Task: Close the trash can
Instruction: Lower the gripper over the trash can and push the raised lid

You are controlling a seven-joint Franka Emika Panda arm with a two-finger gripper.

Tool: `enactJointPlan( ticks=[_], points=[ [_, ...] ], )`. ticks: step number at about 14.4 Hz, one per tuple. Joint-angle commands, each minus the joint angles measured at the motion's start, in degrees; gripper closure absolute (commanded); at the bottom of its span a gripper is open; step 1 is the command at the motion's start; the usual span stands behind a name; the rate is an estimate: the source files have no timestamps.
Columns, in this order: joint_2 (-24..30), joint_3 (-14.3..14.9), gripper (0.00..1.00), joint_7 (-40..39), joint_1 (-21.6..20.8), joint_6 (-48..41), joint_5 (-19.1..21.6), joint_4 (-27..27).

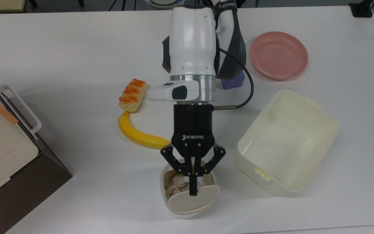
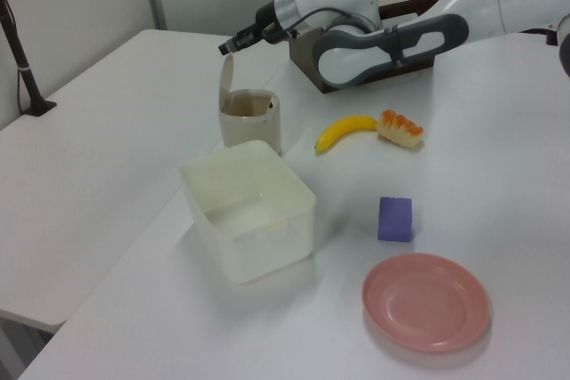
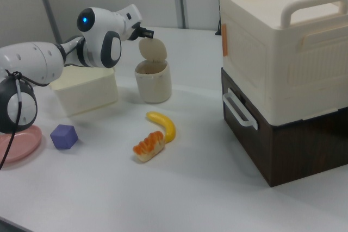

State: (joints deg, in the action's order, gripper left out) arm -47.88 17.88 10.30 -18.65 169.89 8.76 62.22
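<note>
The trash can (image 1: 163,187) is a small cream-white bin near the table's front edge in the top view, with crumpled paper inside. Its beige lid (image 1: 187,201) stands open, hinged up nearly upright (image 2: 226,76) (image 3: 152,49). My gripper (image 1: 193,190) is shut and holds nothing. It points mostly sideways over the bin, with the fingertips at the lid's top edge (image 2: 224,46) (image 3: 148,35). I cannot tell whether they touch the lid.
A pale-yellow tub (image 1: 255,177) stands right of the bin in the top view. A banana (image 1: 138,135), a bread piece (image 1: 132,95), a purple cube (image 1: 234,84) and a pink plate (image 1: 278,55) lie behind. A handled box on a brown cabinet (image 1: 5,152) fills the top view's left.
</note>
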Motion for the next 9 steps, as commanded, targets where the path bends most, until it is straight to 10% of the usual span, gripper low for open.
enactJointPlan(
  ticks=[1, 9],
  points=[
    [-2.57, 1.36, 1.00, 0.86, -0.59, 0.53, 0.47, -2.72],
    [5.69, 1.54, 1.00, 0.42, -2.27, -0.27, 0.47, 10.20]
  ],
)
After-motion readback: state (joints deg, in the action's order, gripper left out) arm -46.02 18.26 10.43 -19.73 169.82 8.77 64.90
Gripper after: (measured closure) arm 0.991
